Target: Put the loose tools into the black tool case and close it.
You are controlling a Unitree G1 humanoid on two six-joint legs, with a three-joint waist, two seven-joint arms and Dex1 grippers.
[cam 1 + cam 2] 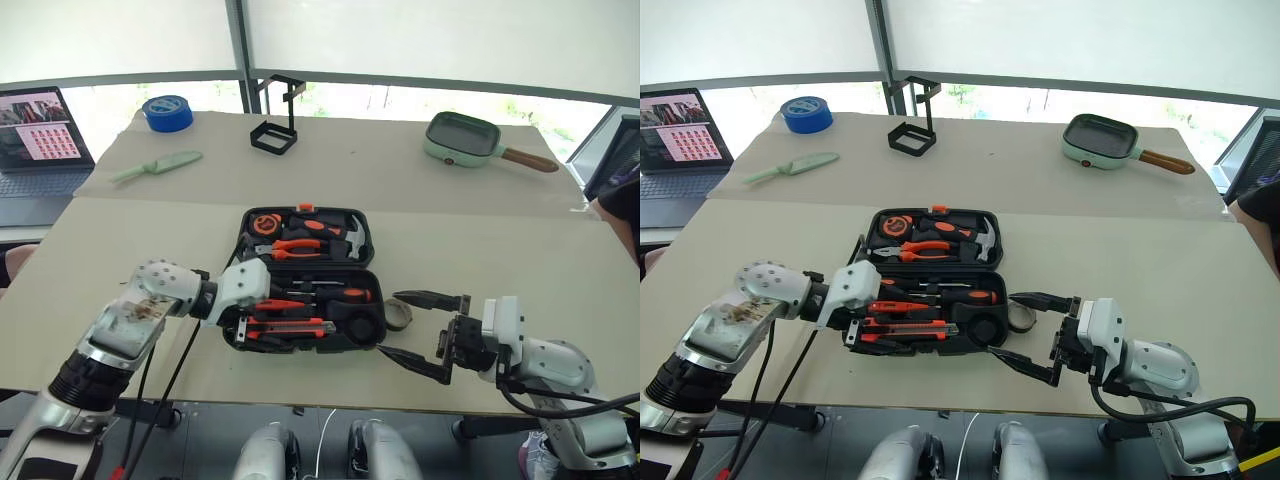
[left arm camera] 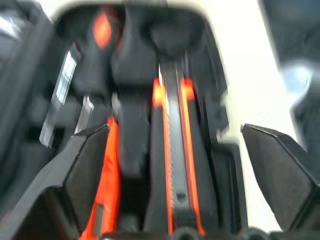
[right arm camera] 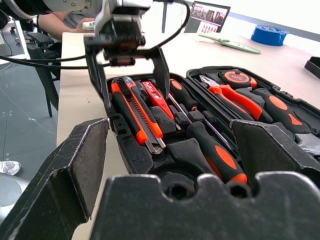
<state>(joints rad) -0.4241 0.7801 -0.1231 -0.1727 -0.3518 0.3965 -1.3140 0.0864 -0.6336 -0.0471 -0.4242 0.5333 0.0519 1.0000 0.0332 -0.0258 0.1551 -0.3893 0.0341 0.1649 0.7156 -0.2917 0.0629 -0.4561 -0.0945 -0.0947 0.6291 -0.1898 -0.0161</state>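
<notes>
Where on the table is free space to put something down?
Bare tabletop lies between the open black tool case and the green pan, and left of the case below the pale green knife. The front edge is crowded: left gripper, case, right gripper.

The left gripper (image 3: 127,47) has its jaws spread wide, tilted downward and pointing toward the right arm. The right gripper (image 1: 425,335) points level toward the left arm, jaws fully apart, holding nothing between them.
</notes>
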